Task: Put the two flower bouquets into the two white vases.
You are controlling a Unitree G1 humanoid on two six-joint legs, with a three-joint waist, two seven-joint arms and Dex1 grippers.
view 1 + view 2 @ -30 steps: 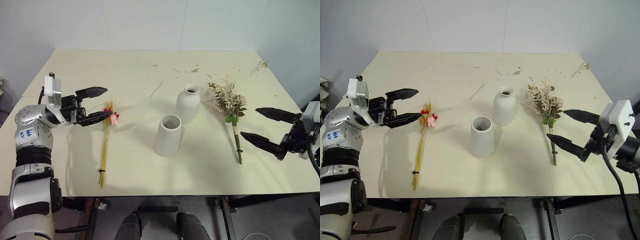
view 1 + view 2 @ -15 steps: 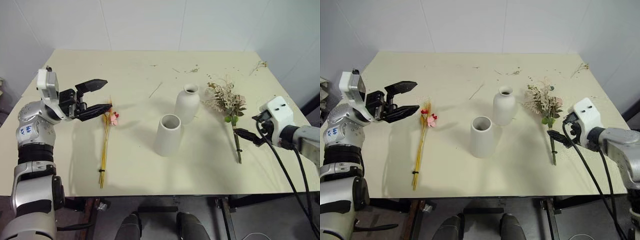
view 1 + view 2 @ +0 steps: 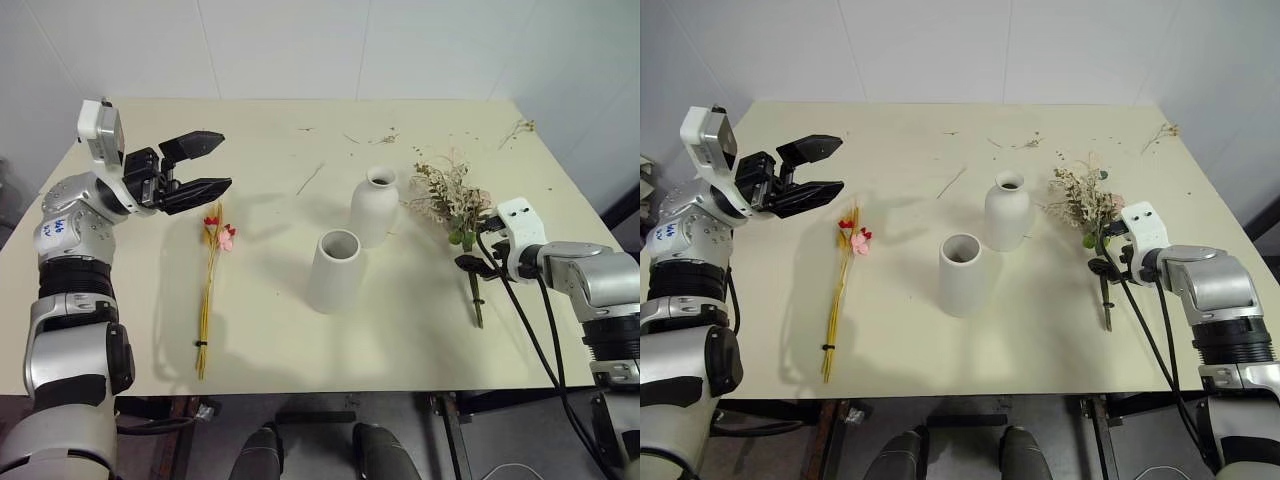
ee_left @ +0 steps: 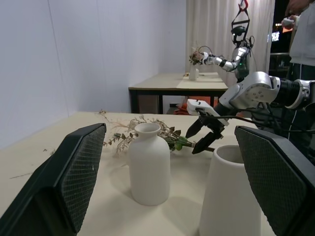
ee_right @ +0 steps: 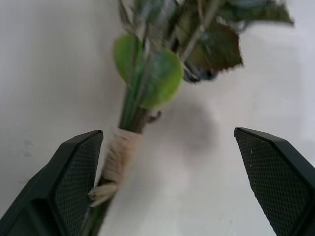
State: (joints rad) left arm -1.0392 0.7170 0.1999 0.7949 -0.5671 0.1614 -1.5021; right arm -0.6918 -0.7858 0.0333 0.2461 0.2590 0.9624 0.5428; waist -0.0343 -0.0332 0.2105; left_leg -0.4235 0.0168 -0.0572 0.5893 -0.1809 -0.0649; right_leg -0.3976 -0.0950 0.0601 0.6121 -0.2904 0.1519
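Bushy bouquet [image 3: 455,200], lying on desk [image 3: 270,340] right of the vases: light, brittle, probably sheds; take at the twine-bound stem [image 5: 118,147], where the right tool [image 3: 472,262] hovers, fingers spread wide.

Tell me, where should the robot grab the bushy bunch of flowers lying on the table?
Probably the bushy bouquet by its stem at the pale wrapped band, coming from above, fingers either side. The stem is slim and firm there; the blooms are wide and fragile.
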